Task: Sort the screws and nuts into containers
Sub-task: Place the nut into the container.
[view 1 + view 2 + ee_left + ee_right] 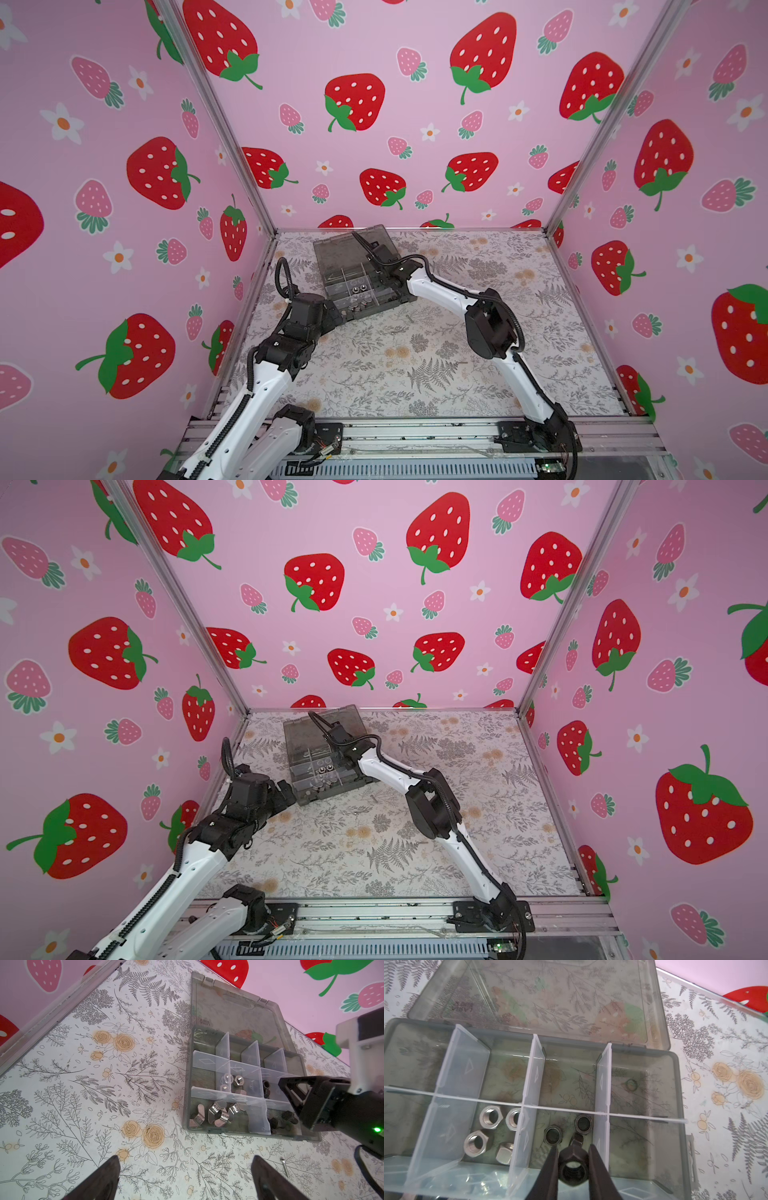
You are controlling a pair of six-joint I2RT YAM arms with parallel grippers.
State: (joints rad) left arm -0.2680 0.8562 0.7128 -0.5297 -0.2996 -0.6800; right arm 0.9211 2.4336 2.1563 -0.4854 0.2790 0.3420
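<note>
1. Right gripper (572, 1147) is clamped on a black hex nut (571, 1157), which is held over a middle compartment of the organiser box (374, 311).
2. Other black nuts (552, 1134) are seen lying in that compartment, and clear dividers (602, 1088) stand close on either side of the fingers.
3. Silver nuts (490, 1119) are kept in the next compartment. Wing nuts (216, 1114) and black bolts (287, 1116) are in the row nearest the front edge of the desk (457, 390).
4. The box is placed toward the desk's far left corner, with its lid (345, 249) laid open toward the far edge.
5. Left gripper (186, 1180) is spread wide with nothing held, beside the box's front left corner.
6. A thin silver screw (284, 1164) is seen on the desk, just in front of the box.
</note>
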